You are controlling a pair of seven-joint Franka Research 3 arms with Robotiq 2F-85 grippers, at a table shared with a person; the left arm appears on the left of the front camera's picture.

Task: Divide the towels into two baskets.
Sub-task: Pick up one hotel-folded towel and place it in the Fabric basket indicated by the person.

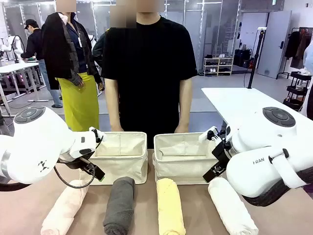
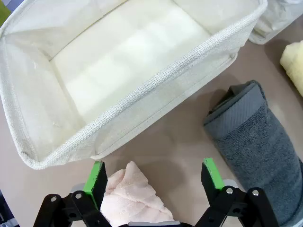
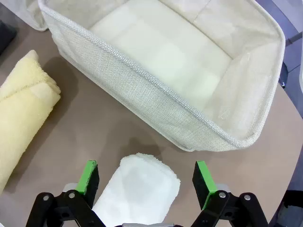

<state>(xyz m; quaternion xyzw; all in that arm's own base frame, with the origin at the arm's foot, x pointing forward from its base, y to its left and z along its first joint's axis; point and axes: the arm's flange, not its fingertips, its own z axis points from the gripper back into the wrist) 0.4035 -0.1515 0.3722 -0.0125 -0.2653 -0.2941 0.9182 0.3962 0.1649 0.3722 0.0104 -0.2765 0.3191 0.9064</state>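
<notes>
Hovering over pink towel [image 2: 135, 201], left pincer [image 2: 152, 171] spread.

Two baskets [image 1: 120, 156] stand side by side on the table [image 1: 195, 205], four towels [image 1: 120, 203] lined up before them.

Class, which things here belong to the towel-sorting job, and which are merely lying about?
Job: pale pink rolled terry towel, dark grey rolled terry towel, yellow rolled terry towel, white rolled terry towel, left cream fabric basket, right cream fabric basket.
Lying about: white side table, far shelf rack.
</notes>
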